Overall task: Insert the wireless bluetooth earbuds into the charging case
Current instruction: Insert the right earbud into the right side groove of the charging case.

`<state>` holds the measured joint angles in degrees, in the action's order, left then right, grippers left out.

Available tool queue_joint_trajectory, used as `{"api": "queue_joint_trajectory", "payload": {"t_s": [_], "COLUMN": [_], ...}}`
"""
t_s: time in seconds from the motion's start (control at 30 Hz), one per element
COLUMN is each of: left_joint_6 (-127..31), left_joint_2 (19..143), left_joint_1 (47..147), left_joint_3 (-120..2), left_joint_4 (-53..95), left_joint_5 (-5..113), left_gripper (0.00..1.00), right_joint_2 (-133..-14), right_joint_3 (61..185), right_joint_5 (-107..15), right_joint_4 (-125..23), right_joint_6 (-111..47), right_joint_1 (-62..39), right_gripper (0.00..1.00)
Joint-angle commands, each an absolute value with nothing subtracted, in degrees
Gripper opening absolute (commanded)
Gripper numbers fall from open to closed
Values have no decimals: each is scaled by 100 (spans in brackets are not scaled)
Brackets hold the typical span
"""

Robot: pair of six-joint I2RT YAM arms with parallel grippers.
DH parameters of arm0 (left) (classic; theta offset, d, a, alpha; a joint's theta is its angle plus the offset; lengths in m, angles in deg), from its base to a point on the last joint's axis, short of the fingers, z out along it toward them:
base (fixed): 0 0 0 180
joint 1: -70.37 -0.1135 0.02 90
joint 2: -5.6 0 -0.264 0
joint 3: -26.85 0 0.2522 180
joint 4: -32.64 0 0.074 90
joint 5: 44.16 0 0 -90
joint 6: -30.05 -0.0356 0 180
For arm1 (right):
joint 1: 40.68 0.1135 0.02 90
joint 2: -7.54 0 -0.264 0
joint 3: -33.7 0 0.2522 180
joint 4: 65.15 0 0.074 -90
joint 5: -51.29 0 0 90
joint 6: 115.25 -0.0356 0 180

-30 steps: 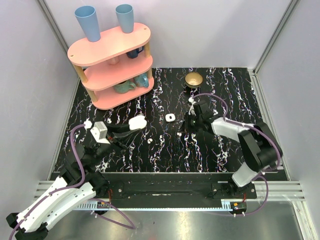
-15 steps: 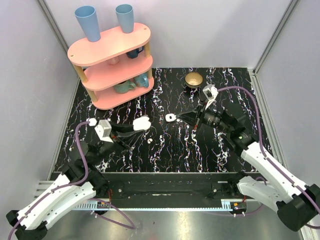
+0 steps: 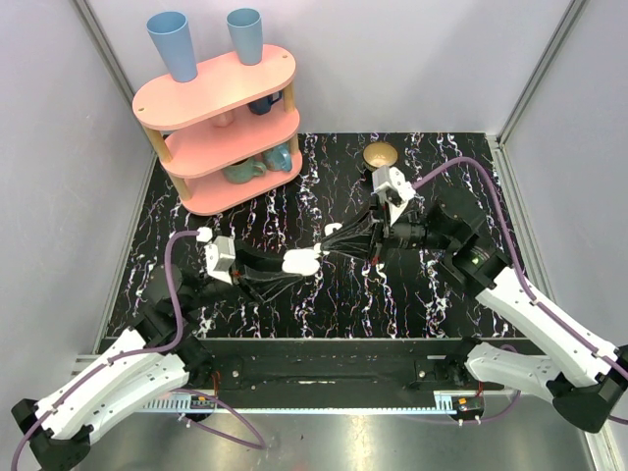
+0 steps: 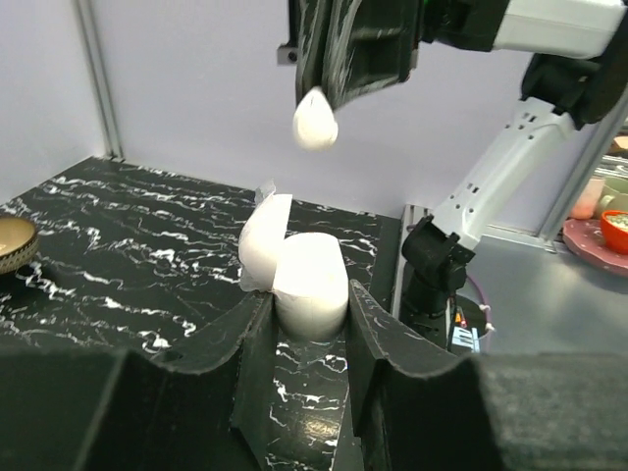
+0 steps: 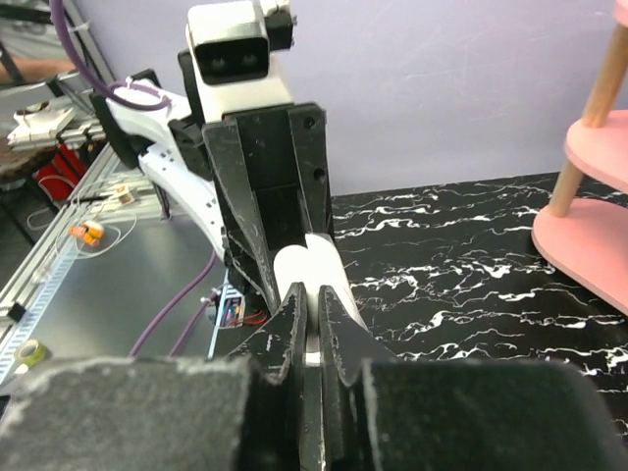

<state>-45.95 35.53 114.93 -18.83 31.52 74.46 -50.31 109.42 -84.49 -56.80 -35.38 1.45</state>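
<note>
L end effector (image 4: 306, 299) pinching open charging case (image 4: 312, 273); R end effector (image 5: 312, 300) pinching earbud (image 4: 314, 120) just above it.

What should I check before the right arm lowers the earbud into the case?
1. Small glossy white hinged plastic charging case gripped by the left end effector: ok.
2. Case lid open: ok, tilted back in the left wrist view.
3. Tiny glossy white plastic earbud pinched in the right end effector: ok.
4. Earbud clear above the case, not touching: ok.
5. Earbud lined up to seat in the case: cannot tell from these views.
</note>
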Motion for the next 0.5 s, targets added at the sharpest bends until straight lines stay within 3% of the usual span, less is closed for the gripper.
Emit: {"api": "queue_joint_trajectory", "payload": {"t_s": [0.0,0.47], "left_joint_6": [-4492,-4281], "left_joint_2": [3548,3644], "left_joint_1": [11493,11502], "left_joint_3": [-2277,-2268], "left_joint_4": [3663,3988], "left_joint_5": [8002,8213], "left_gripper": [0,0], "right_joint_2": [-5100,-5038], "right_joint_3": [11285,11207], "right_joint_5": [-8749,-8345], "right_joint_4": [-5183,-5033], "right_joint_6": [-3000,-2367], "right_joint_1": [414,871], "right_gripper": [0,0]}}
